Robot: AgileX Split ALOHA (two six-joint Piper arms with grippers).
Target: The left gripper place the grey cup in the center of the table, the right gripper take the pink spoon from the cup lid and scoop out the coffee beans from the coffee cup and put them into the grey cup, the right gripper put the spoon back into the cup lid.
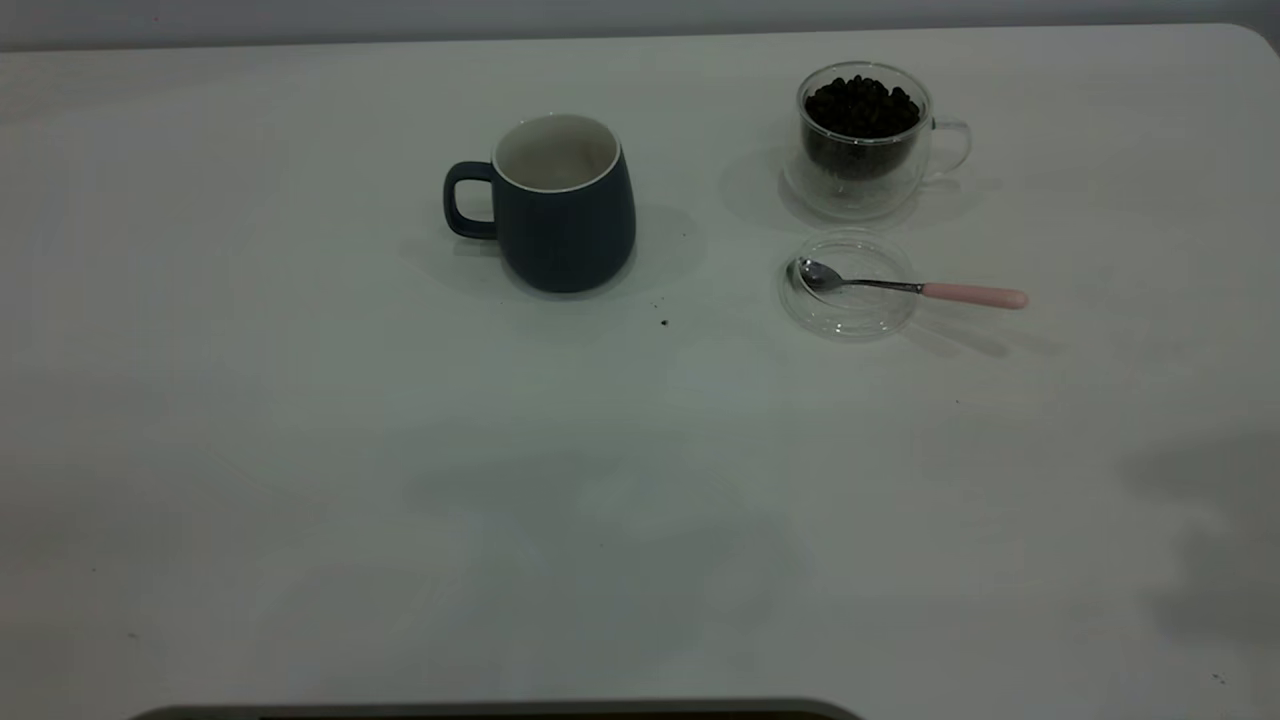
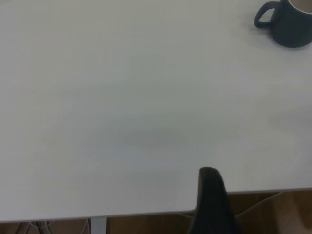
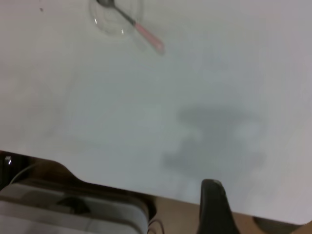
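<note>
The grey cup (image 1: 565, 205) stands upright near the middle of the table (image 1: 300, 450), handle to the left, its white inside showing. It also shows far off in the left wrist view (image 2: 290, 22). The coffee cup (image 1: 865, 140), full of coffee beans (image 1: 862, 108), stands at the back right. In front of it lies the cup lid (image 1: 850, 285), with the pink spoon (image 1: 915, 288) resting across it, bowl in the lid, handle pointing right. The lid and spoon also show in the right wrist view (image 3: 141, 30). My left gripper (image 2: 208, 171) and right gripper (image 3: 210, 183) hang shut at the table's near edge, far from everything.
A few dark specks (image 1: 664, 322) lie on the table right of the grey cup. A grey box with cables (image 3: 73, 209) sits below the table edge by the right arm. No arm shows in the exterior view.
</note>
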